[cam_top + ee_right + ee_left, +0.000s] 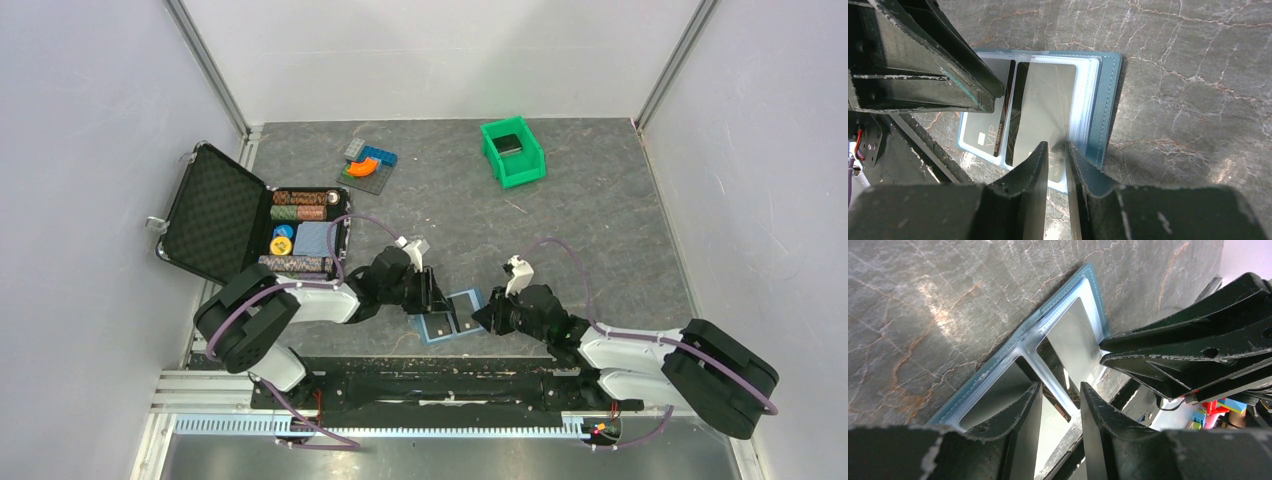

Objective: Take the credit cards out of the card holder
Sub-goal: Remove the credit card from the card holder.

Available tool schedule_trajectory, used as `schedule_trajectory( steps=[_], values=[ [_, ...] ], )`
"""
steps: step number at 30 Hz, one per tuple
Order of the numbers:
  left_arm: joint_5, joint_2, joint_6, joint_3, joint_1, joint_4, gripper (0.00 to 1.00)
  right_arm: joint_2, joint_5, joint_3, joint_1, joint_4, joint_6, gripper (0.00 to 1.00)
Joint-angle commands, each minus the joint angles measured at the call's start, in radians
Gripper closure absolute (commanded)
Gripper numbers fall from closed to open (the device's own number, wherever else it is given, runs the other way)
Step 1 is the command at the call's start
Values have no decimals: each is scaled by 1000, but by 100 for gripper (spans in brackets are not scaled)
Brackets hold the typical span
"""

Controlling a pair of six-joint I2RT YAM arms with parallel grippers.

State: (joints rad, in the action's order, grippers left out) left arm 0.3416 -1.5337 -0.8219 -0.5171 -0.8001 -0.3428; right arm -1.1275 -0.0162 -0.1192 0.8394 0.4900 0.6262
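One card holder (1108,100) showing two credit cards (985,120), one bin (522,175), one case (210,215).

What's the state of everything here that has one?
card holder: open, lying flat
credit cards: seated in sleeves
left gripper: jaws apart, over the holder's fold
right gripper: jaws near-closed at a card's edge, grip unclear
black case: lid open
green bin: upright, dark item inside

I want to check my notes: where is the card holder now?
In the top view the card holder lies open on the table near its front edge, between the left hand and the right hand.
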Motion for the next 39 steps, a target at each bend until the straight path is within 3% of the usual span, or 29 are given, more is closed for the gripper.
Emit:
schedule_trajectory(
  steps=[1,8,17,20,25,28,39],
  values=[
    [-26,-35,-50,21,-16,-104,58,14,-14,39,0,-63,22,78],
    [-23,-94,-74,26,-28,-191,57,12,-18,43,0,-56,37,79],
    [-85,-79,-99,50,-45,-184,60,-11,-24,36,0,-49,36,79],
    [-90,-67,-118,61,-47,-203,66,-18,-23,45,1,-28,50,79],
    [-58,-57,-165,51,-47,-206,86,-15,-25,46,0,-25,63,80],
    [-73,-25,-159,27,-47,-118,97,-7,6,40,0,-58,61,81],
    [-129,91,-109,-10,-43,117,98,9,56,29,-2,-114,47,81]
  ],
)
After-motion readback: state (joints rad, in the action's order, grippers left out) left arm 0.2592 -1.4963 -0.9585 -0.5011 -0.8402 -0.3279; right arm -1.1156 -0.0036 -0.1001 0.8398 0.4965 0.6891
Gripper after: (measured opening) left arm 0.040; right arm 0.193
